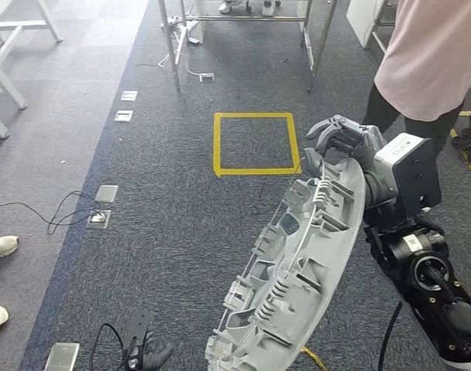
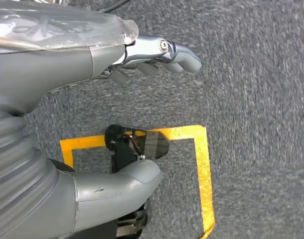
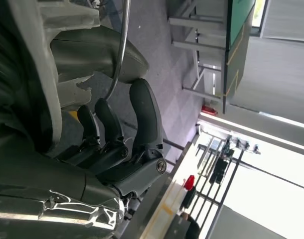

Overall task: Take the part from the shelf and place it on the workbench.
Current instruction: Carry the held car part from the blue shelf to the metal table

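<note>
Our right robot hand clasps the top rim of the part, carried tilted above the carpet. Our left robot hand hangs relaxed, holding nothing. We should keep that clasp firm while walking.

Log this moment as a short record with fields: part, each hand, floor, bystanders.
part: large grey ribbed plastic part, carried tilted above the carpet
right hand: right hand grips the part's upper edge
left hand: left hand holds nothing, fingers extended over the carpet
floor: grey carpet with a yellow tape square, floor sockets and loose cables
bystanders: person in a pink top close beside the right arm; white shoes at the picture's left edge
task state: part not yet set down
</note>
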`<state>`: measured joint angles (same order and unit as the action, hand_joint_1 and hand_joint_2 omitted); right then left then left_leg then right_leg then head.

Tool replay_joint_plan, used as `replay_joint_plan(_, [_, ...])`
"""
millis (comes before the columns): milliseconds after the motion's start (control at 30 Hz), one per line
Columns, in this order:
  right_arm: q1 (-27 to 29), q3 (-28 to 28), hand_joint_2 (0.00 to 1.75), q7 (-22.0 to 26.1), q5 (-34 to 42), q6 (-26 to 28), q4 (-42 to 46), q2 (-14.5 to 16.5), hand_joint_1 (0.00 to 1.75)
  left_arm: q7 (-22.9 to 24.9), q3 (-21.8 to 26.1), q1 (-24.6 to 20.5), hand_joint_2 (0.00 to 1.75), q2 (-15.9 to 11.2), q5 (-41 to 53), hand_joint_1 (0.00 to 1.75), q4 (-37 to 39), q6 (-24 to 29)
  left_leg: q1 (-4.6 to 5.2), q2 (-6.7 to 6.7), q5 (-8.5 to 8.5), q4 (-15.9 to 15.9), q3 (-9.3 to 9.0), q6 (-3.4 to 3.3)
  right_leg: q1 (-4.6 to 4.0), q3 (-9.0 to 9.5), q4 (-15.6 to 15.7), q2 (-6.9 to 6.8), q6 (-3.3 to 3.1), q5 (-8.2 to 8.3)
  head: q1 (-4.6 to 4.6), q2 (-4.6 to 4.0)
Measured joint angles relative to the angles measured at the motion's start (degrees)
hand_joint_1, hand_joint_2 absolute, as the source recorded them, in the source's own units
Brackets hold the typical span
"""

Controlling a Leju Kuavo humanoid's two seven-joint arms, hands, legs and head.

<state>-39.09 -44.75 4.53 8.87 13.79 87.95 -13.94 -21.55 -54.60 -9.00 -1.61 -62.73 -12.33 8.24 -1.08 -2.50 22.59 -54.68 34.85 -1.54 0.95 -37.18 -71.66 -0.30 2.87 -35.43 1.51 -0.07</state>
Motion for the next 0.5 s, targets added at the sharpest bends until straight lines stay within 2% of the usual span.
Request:
replay_joint_plan(33, [0.1, 0.0, 1.75, 0.0, 0.2, 0.0, -0.1, 0.0, 1.75, 0.0, 0.0, 0.0, 1.75, 0.0, -0.1, 0.0, 0.0, -0.1, 0.06, -0.83, 0.01, 0.0, -0.03, -0.02, 0.0, -0.6, -0.6, 0.11, -0.1, 0.58, -0.04, 0.0])
replay_joint_plan(67, [0.1, -0.1, 1.75, 0.1, 0.4, -0.1, -0.2, 0.0, 1.75, 0.0, 0.0, 0.1, 1.75, 0.0, -0.3, 0.0, 0.0, -0.2, 0.08, -1.7, 0.03, -0.1, -0.09, -0.01, 0.01, -0.07, 1.2, 0.26, -0.27, 2.29, -0.07, 0.0])
replay_joint_plan(100, [0.1, -0.1, 1.75, 0.2, 0.7, -0.3, -0.2, 0.0, 1.75, 0.0, 0.0, 0.1, 1.75, 0.0, -0.4, 0.0, 0.0, -0.3, 0.08, -2.55, 0.05, -0.2, -0.17, 0.03, 0.03, 1.35, 4.8, 0.75, -0.5, 4.72, -0.1, 0.0])
replay_joint_plan(167, [0.0, 0.0, 1.75, 0.6, 1.2, -0.7, -0.4, 0.0, 1.75, 0.0, 0.0, 0.2, 1.75, 0.1, -0.6, 0.0, 0.0, -0.4, 0.07, -4.08, 0.06, -0.4, -0.04, 0.28, 0.16, 4.57, 12.6, 3.43, -0.98, 8.32, -0.14, 0.0])
replay_joint_plan(200, [0.0, 0.0, 1.75, 0.8, 1.5, -1.0, -0.5, 0.0, 1.75, 0.0, 0.0, 0.2, 1.75, 0.2, -0.7, 0.0, 0.0, -0.4, 0.0, -4.74, -0.04, -0.5, 0.21, 0.54, 0.15, 5.51, 14.8, 4.52, -1.14, 8.96, -0.17, 0.0])
replay_joint_plan(233, [-0.1, 0.0, 1.75, 1.0, 1.8, -1.3, -0.7, 0.0, 1.75, -0.1, 0.0, 0.3, 1.75, 0.2, -0.9, 0.0, 0.0, -0.4, -0.13, -5.38, -0.21, -0.5, 0.52, 0.87, 0.08, 6.01, 15.8, 5.11, -1.27, 8.92, -0.22, 0.0])
replay_joint_plan(300, [-0.1, -0.1, 1.75, 1.3, 2.2, -1.8, -1.1, 0.0, 1.75, -0.1, 0.0, 0.7, 1.75, 0.3, -1.2, 0.0, 0.0, -0.4, -0.3, -6.24, -0.62, -0.3, 0.98, 1.62, 0.04, 6.5, 16.5, 3.96, -1.65, 9.03, -0.31, 0.0])
replay_joint_plan(333, [-0.1, -0.1, 1.75, 1.4, 2.3, -2.0, -1.2, 0.1, 1.75, -0.2, 0.0, 0.9, 1.75, 0.3, -1.3, 0.0, 0.0, -0.4, -0.27, -5.45, -0.41, -0.6, 1.27, 1.82, 0.16, 6.84, 16.9, 3.2, -2.0, 9.25, -0.26, 0.0])
replay_joint_plan(367, [-0.2, -0.1, 1.75, 1.6, 2.5, -2.1, -1.4, 0.1, 1.75, -0.2, 0.0, 1.1, 1.75, 0.4, -1.4, 0.0, 0.0, -0.4, -0.25, -3.84, 0.41, -2.1, 2.04, 1.97, 0.31, 7.07, 17.3, 2.39, -2.34, 9.47, -0.08, 0.0])
replay_joint_plan(433, [-0.2, 0.0, 1.75, 1.8, 2.7, -2.3, -1.6, 0.2, 1.75, -0.3, 0.0, 1.1, 1.75, 0.6, -1.5, 0.0, 0.0, -0.4, -0.31, 0.26, 3.68, -8.6, 5.32, 2.33, 0.4, 7.32, 17.7, 0.69, -2.74, 9.64, 0.38, 0.0])
replay_joint_plan(467, [-0.2, 0.0, 1.75, 1.9, 2.8, -2.4, -1.8, 0.2, 1.75, -0.3, 0.0, 1.0, 1.75, 0.7, -1.6, 0.0, 0.0, -0.4, -0.41, 1.43, 5.4, -12.8, 7.47, 2.67, 0.35, 7.31, 17.7, -0.18, -2.82, 9.61, 0.58, 0.0])
replay_joint_plan(500, [-0.1, 0.0, 1.75, 1.9, 2.9, -2.4, -1.9, 0.2, 1.75, -0.3, 0.0, 1.0, 1.75, 0.7, -1.6, 0.0, 0.0, -0.4, -0.47, 1.96, 6.37, -15.9, 9.08, 2.99, 0.28, 7.3, 17.7, -1.09, -2.85, 9.57, 0.68, 0.0])
